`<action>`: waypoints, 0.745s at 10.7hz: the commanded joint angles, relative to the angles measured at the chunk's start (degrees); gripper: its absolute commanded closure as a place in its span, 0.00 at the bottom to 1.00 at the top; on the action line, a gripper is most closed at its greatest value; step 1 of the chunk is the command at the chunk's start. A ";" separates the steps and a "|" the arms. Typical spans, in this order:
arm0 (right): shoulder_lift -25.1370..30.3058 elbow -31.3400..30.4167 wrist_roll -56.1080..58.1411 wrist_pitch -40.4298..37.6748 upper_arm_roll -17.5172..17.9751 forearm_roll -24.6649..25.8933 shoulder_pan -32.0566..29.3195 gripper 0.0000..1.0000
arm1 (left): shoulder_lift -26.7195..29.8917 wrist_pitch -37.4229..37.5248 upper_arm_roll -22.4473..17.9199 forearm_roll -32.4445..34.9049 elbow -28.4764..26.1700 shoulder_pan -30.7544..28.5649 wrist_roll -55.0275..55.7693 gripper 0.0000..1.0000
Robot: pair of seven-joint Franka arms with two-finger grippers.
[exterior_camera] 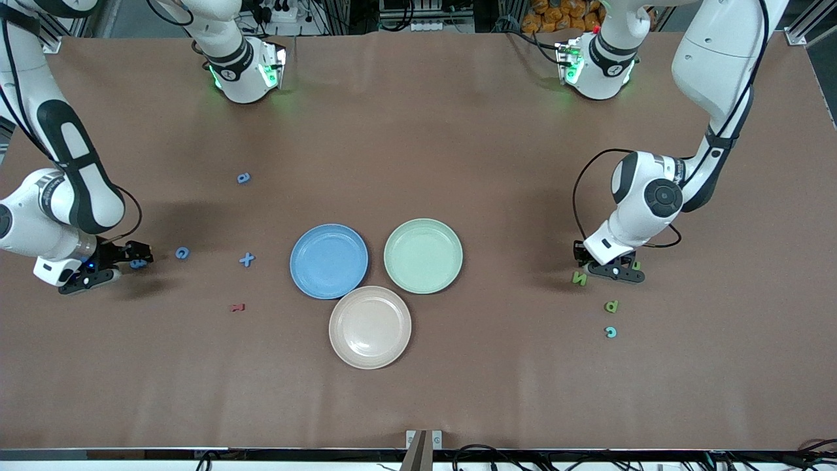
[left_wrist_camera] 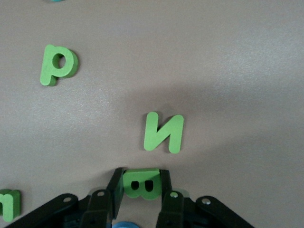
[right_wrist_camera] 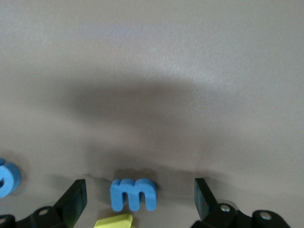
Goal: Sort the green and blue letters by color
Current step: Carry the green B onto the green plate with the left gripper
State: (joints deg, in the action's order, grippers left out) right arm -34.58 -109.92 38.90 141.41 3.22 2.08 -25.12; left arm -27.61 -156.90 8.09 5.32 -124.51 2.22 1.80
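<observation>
I read the sort as barely begun (all three plates (exterior_camera: 329, 260) bare): my left end effector (left_wrist_camera: 141, 186) pinches a green letter (left_wrist_camera: 141, 183) near the counter's left-arm edge, my right end effector (right_wrist_camera: 137, 199) spread around a blue letter (right_wrist_camera: 133, 193) at the right-arm edge.

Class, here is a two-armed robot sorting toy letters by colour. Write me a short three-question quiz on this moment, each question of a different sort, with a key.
1. True or false: the left hand has its fingers against a chunky green toy letter B.
2. Multiple choice: which toy letter lies between the right hand's open fingers? A) red letter B) chunky blue letter m C) green letter
3. Fill in: the round blue plate, the round pale green plate and the round beige plate each hold ___ letters.

Key: 1 true; 2 B; 3 no.
</observation>
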 commanded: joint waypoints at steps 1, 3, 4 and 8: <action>-0.40 -2.14 1.44 5.53 0.30 -1.03 -0.20 0.00 | 2.89 1.06 0.70 0.57 0.49 0.50 0.92 1.00; 0.04 -2.14 1.52 4.93 0.21 -1.03 -0.20 0.00 | 5.36 9.20 6.12 0.48 3.89 0.59 5.37 1.00; 0.39 -2.05 1.53 3.88 0.21 -1.03 -0.28 0.00 | 5.19 14.03 8.59 0.48 7.49 0.76 8.36 1.00; 1.36 -2.14 1.53 2.64 0.21 -0.94 -0.28 0.00 | 2.65 18.12 14.24 1.26 13.75 6.36 25.13 1.00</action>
State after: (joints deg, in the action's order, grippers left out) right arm -34.72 -111.43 38.96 145.01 3.22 2.08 -25.06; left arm -22.64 -139.76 21.51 5.32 -113.78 4.15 17.62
